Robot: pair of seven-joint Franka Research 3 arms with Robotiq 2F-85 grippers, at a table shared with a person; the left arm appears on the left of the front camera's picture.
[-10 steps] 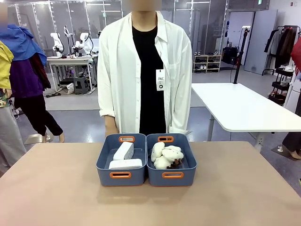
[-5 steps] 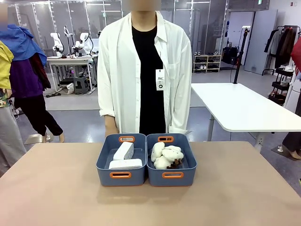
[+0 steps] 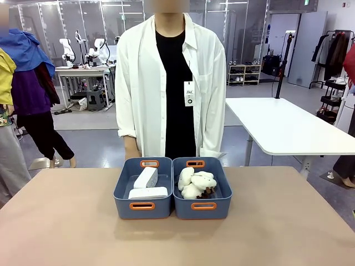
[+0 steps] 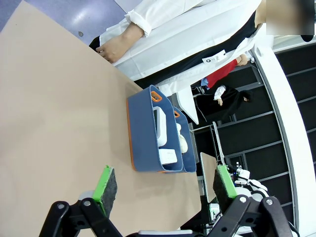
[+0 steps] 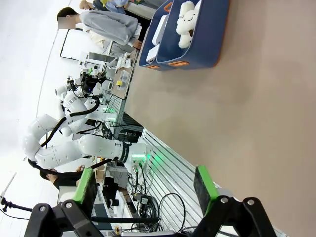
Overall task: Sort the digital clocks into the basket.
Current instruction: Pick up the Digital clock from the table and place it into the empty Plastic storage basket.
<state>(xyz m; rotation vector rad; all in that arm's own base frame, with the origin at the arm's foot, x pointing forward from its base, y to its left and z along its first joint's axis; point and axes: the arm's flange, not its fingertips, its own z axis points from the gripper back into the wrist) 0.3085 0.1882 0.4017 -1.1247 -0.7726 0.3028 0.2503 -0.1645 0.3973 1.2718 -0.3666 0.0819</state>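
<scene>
Two white digital clocks (image 3: 146, 178) (image 3: 148, 193) lie inside the left blue basket (image 3: 122, 208) at the far middle of the table, one leaning behind the other. The left wrist view has the same basket (image 4: 140, 128) sideways, with both clocks (image 4: 159, 123) (image 4: 169, 157) in it. My left gripper (image 4: 165, 185) hangs open above bare tabletop, well short of the basket. My right gripper (image 5: 147, 185) is also open and holds nothing, far from the basket (image 5: 143, 59) and its clocks (image 5: 158, 34).
A second blue bin (image 3: 222, 208) touches the basket's right side and holds cream plush toys (image 3: 194, 183). A person in a white shirt stands at the far edge, one hand (image 3: 130, 152) hanging behind the bins. Open tan tabletop (image 3: 66, 221) surrounds the bins.
</scene>
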